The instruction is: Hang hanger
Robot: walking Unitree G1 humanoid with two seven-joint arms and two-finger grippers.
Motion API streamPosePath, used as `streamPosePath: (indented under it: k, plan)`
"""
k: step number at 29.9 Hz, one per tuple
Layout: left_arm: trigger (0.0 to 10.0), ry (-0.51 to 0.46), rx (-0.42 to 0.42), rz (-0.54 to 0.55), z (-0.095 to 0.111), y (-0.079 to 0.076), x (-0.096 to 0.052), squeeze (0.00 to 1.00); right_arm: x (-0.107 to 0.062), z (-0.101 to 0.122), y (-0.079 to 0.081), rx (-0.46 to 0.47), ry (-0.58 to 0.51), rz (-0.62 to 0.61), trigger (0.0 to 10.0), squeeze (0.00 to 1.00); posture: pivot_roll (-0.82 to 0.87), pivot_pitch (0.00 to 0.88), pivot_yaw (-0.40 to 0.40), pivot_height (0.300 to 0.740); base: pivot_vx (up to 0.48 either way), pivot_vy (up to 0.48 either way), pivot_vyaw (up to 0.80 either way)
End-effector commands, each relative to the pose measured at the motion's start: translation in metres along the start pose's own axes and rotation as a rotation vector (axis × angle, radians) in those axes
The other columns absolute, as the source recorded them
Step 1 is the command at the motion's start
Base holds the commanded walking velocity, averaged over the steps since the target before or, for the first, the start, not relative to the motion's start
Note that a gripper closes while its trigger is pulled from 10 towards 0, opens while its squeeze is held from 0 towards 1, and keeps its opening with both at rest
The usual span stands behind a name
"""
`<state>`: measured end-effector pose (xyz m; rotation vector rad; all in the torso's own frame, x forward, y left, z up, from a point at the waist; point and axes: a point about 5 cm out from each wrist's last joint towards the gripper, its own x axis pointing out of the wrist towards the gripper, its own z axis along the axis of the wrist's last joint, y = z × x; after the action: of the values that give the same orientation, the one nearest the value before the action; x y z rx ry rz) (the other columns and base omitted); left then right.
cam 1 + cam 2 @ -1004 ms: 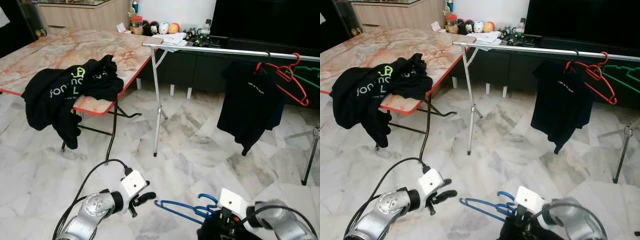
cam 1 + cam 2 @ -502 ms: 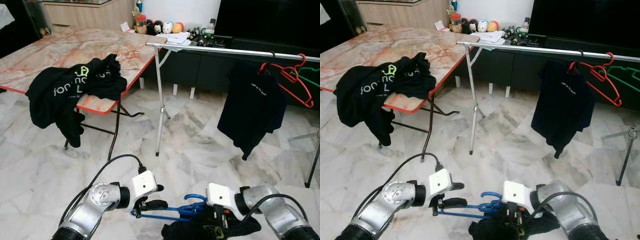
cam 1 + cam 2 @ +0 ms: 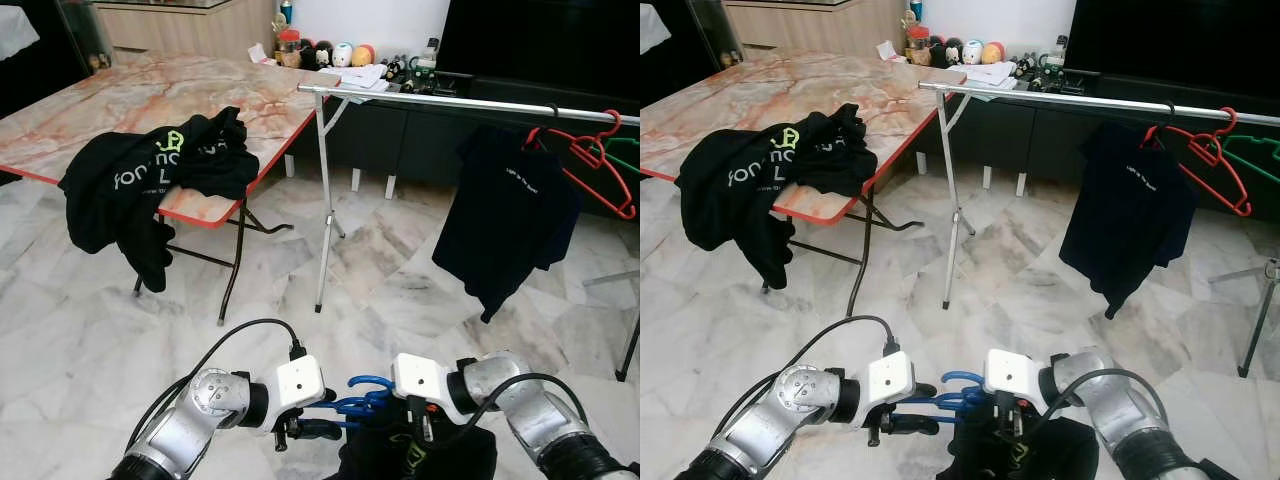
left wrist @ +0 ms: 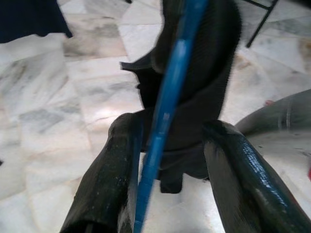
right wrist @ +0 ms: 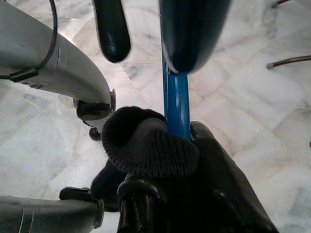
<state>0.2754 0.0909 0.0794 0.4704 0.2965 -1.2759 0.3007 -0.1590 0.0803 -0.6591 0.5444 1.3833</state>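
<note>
Left eye view: the blue hanger (image 3: pixel 358 403) is held low, at about 6 o'clock in the frame, between the two grippers and just above a dark garment (image 3: pixel 420 455) bunched at the right gripper (image 3: pixel 418 428). Its long axis is judged to run roughly from 9 to 3 o'clock, with the hook curling up towards 12 o'clock at the right-hand end.

The hanging itself has not been done. The chrome rail of the clothes rack (image 3: pixel 440 100) stands well apart, at about 1 o'clock, already carrying a black T-shirt (image 3: pixel 510 215) and a red hanger (image 3: pixel 585 160). What is left is judged to be seating the garment on the hanger, raising it, and hooking it over the rail.

The left gripper (image 4: pixel 165 160) is seen in its wrist view with fingers parted narrowly; the blue bar (image 4: pixel 167 107) passes between them, touching one finger, though blur leaves it uncertain whether it is pinched. In the right wrist view the blue bar (image 5: pixel 176 104) is clamped, together with the knitted collar (image 5: pixel 146 145), between the right gripper's fingers.

More black clothing (image 3: pixel 150 185) is left draped over the marble-topped table (image 3: pixel 120 100) at 10 o'clock.
</note>
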Motion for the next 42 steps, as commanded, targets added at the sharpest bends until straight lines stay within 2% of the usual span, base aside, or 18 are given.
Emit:
streamPosePath:
  k: [1,10,22,23,24,25,42]
  plan:
    - [10.0,0.029,0.016,0.016,-0.004,0.001,0.001,0.00,-0.003,0.010,-0.003,-0.034,-0.043,-0.002,10.0,0.00,0.04,0.047,0.018,0.740,0.000,0.000,0.00]
    - [10.0,0.028,0.007,-0.004,-0.004,-0.002,0.005,0.00,-0.002,0.010,-0.001,-0.030,-0.064,0.017,10.0,0.00,0.03,0.036,0.020,0.740,0.000,0.000,0.00]
    - [10.0,0.013,-0.018,0.021,-0.005,-0.002,0.012,0.00,-0.002,0.017,0.000,-0.035,-0.109,0.047,10.0,0.00,0.03,0.035,0.016,0.740,0.000,0.000,0.00]
    - [6.4,0.010,-0.024,0.022,-0.005,-0.003,0.013,0.00,-0.002,0.018,0.000,-0.034,-0.113,0.043,10.0,0.00,0.03,0.039,0.015,0.740,0.000,0.000,0.00]
    - [3.8,0.007,-0.027,0.025,-0.004,-0.003,0.014,0.00,-0.002,0.018,0.000,-0.033,-0.113,0.042,10.0,0.00,0.03,0.041,0.015,0.740,0.000,0.000,0.00]
    - [0.0,0.002,-0.036,0.027,-0.004,-0.003,0.014,0.00,-0.002,0.018,0.000,-0.032,-0.114,0.043,10.0,0.00,0.03,0.042,0.014,0.740,0.000,0.000,0.00]
    - [0.0,-0.011,-0.060,0.031,-0.004,-0.003,0.015,0.00,-0.003,0.019,-0.001,-0.002,-0.157,0.021,10.0,0.00,0.04,0.059,0.015,0.740,0.000,0.000,0.00]
